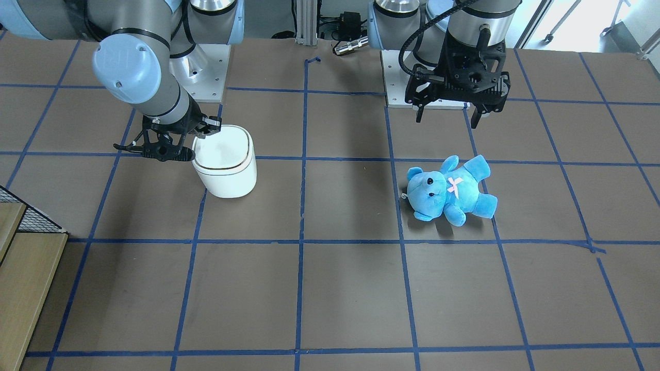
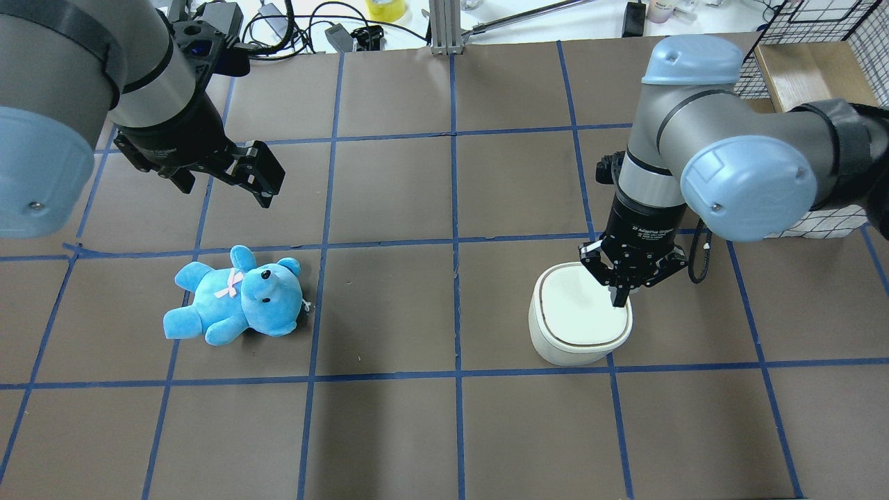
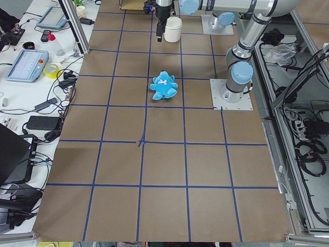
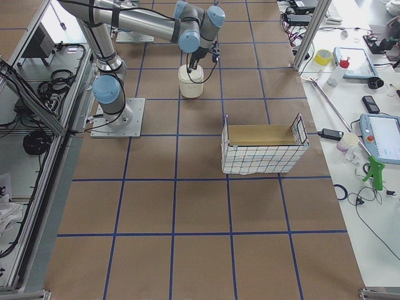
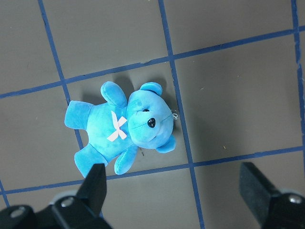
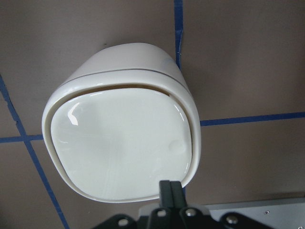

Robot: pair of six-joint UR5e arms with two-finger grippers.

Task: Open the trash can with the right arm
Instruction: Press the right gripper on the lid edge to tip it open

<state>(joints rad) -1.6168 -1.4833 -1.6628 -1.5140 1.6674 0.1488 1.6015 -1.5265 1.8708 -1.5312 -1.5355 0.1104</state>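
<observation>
The white trash can [image 2: 580, 323] stands on the table with its lid down; it also shows in the front view [image 1: 224, 162] and fills the right wrist view [image 6: 124, 143]. My right gripper [image 2: 620, 298] is shut, fingers together and pointing down. Its tip is at the lid's edge on the side nearest the robot base [image 6: 171, 191]; I cannot tell if it touches. It holds nothing. My left gripper [image 2: 260, 177] is open and empty, hanging well above the table near a blue teddy bear [image 2: 236, 298]. In the left wrist view the bear [image 5: 124, 126] shows above the left finger.
A wire-mesh basket with a wooden floor [image 4: 262, 147] stands on the table beyond the trash can, on the robot's right side. Blue tape lines grid the brown table. Cables and tools lie past the table's far edge [image 2: 333, 28].
</observation>
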